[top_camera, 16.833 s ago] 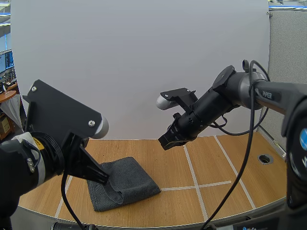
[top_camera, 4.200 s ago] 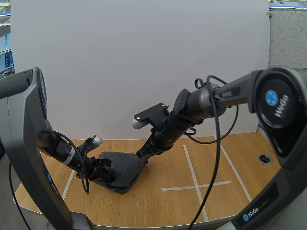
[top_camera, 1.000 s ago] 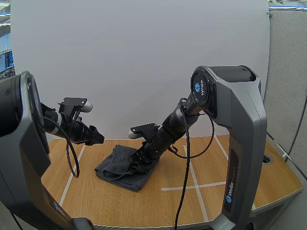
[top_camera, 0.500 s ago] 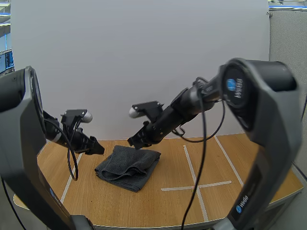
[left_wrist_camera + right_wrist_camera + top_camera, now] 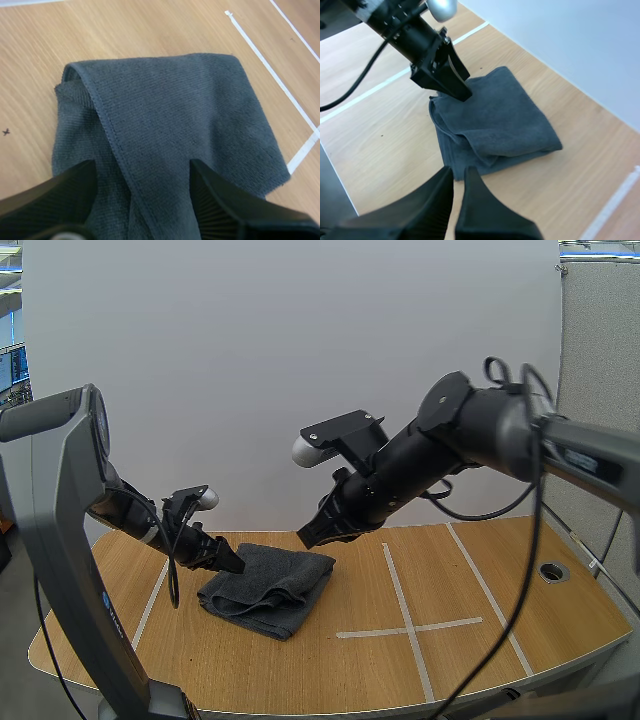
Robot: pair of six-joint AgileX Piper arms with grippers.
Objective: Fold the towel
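Nearest the camera in the high view, the light wooden table (image 5: 480, 640) carries a cross of white tape lines (image 5: 400, 625). Left of that cross lies the dark grey folded cloth towel (image 5: 268, 588), a soft bundle flat on the wood in the same spot as half a second ago.

At the towel's left far edge sits the left gripper (image 5: 225, 562), its tip low against the cloth. Half a second ago it hung beside the towel, clear of it. The left wrist view shows the left gripper (image 5: 141, 172) with its two ribbed fingers (image 5: 215, 210) set wide apart. They hold nothing, and the towel (image 5: 180, 115) spreads beneath the gap, with a hemmed top layer crossing it on a slant.

Nearer the camera, the right gripper (image 5: 312, 535) hangs high on the near side of the towel, clear of it, having shifted a little to the right. In the right wrist view its fingers (image 5: 475, 200) are drawn almost together with a thin slit between, gripping nothing. Beyond them the left gripper (image 5: 454, 89) touches the towel (image 5: 505, 120) at its edge
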